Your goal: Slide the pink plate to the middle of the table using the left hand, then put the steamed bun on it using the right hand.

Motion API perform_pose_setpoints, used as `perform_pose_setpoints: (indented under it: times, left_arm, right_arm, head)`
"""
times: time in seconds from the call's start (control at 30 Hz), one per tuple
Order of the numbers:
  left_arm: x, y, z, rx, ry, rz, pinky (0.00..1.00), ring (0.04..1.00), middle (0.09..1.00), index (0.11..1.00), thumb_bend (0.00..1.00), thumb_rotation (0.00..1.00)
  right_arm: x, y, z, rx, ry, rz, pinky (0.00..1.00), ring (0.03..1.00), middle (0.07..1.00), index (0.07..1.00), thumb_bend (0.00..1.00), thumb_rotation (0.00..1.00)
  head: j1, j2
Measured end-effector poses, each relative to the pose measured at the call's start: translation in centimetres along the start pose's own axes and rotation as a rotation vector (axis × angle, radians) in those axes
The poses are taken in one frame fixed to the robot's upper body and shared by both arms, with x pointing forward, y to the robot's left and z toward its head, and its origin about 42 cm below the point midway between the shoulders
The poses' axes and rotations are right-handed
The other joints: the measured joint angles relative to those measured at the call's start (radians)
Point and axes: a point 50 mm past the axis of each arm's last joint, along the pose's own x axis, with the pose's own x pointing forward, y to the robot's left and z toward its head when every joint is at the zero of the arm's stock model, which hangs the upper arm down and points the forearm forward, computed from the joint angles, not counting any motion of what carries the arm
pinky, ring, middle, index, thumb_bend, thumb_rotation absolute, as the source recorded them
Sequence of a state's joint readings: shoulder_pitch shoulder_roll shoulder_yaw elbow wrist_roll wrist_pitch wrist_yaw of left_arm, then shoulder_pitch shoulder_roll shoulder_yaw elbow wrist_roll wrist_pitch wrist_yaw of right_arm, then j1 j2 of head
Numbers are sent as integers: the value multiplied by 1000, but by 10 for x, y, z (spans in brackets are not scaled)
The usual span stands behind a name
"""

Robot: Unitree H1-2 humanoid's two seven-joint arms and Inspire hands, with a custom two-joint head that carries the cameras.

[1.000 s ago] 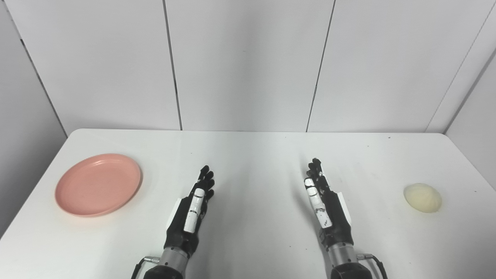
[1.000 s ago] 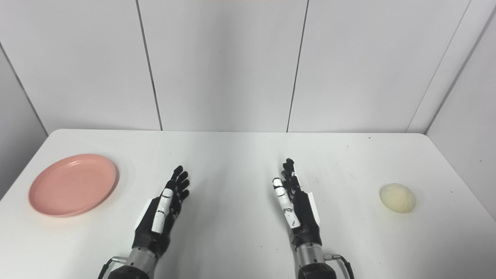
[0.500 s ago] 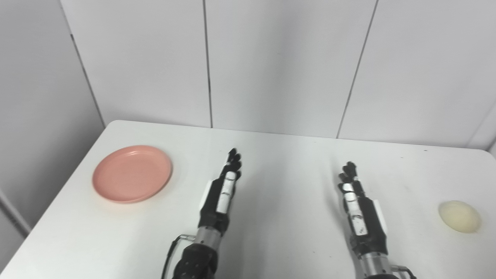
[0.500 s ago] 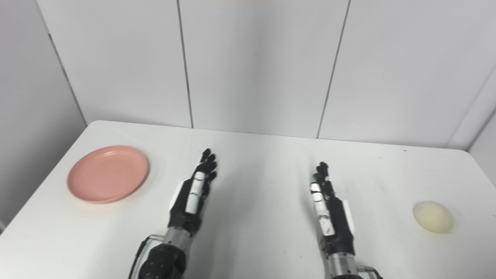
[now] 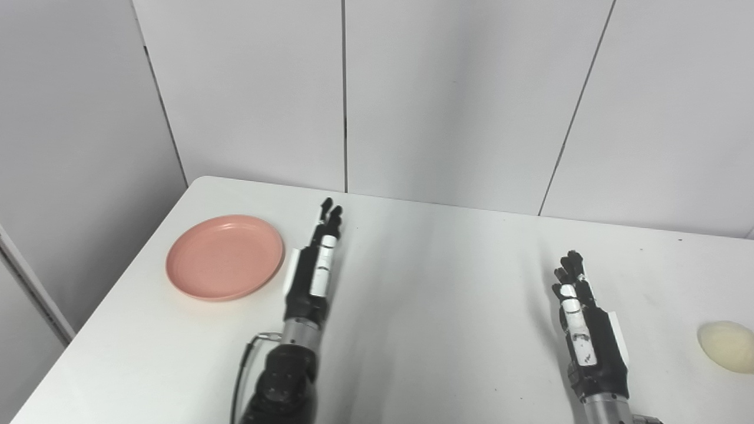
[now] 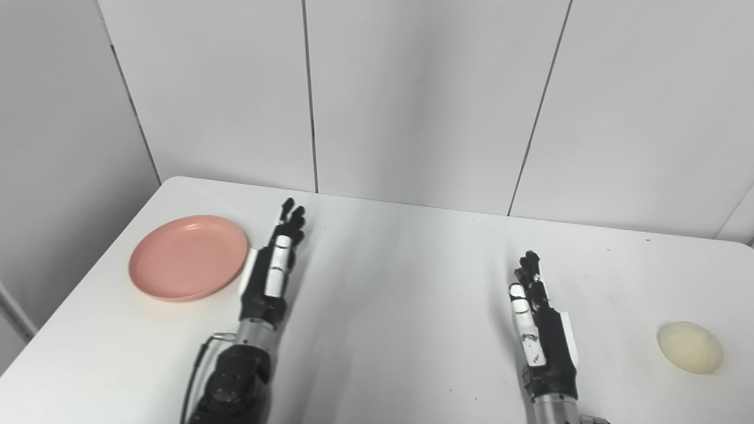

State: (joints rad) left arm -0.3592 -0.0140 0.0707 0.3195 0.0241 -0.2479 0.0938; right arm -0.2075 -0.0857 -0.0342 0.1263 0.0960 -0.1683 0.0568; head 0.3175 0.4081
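Nothing done yet: round flat pink plastic plate (image 5: 225, 257) at far-left of white table (image 5: 424, 282), untouched, left hand (image 5: 315, 265) just beside it w/ fingers straight, empty; pale domed steamed bun (image 6: 690, 347) far right (right hand (image 6: 539, 330) released, well apart).

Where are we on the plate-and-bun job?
Nothing is done. The pink plate sits at the table's left side, the steamed bun far right. In hand: the open left hand is beside the plate's right edge. The open right hand waits. Left: slide, then place bun.
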Motion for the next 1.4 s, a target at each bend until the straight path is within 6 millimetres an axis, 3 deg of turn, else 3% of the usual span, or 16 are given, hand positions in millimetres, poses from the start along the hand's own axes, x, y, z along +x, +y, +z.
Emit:
perform_pose_setpoints:
  times: [0.17,0.43,0.6,0.73,0.93,1.07,1.4]
  left_arm:
    - [11,39,21,64,-39,66,1000,956,929,916,772,1000]
    - [24,72,36,64,-63,174,1000,949,930,922,730,1000]
    - [30,112,45,121,-83,248,1000,948,929,922,763,1000]
    - [31,145,40,167,-54,322,996,930,910,910,720,1000]
    - [29,179,28,178,-6,383,990,898,884,882,748,1000]
    - [29,198,22,129,6,433,932,856,848,854,734,1000]
    - [26,217,1,137,39,467,849,817,826,823,703,1000]
  right_arm:
    - [-2,-2,0,-3,0,6,1000,1000,1000,1000,544,901]
    - [-6,-5,4,-4,-9,9,1000,1000,1000,1000,505,955]
    - [-15,-11,5,-7,8,2,1000,1000,1000,1000,496,958]
    - [-16,-11,5,-5,14,3,1000,1000,1000,1000,504,953]
    - [-17,-11,5,-9,16,0,1000,1000,1000,1000,491,957]
    - [-17,-12,5,-10,16,-4,1000,1000,1000,1000,493,947]
    - [-17,-12,5,-6,16,-3,1000,1000,1000,1000,462,957]
  head:
    - [31,-11]
    - [81,-22]
    - [87,-23]
    - [91,-25]
    - [88,-28]
    - [86,-28]
    - [89,-28]
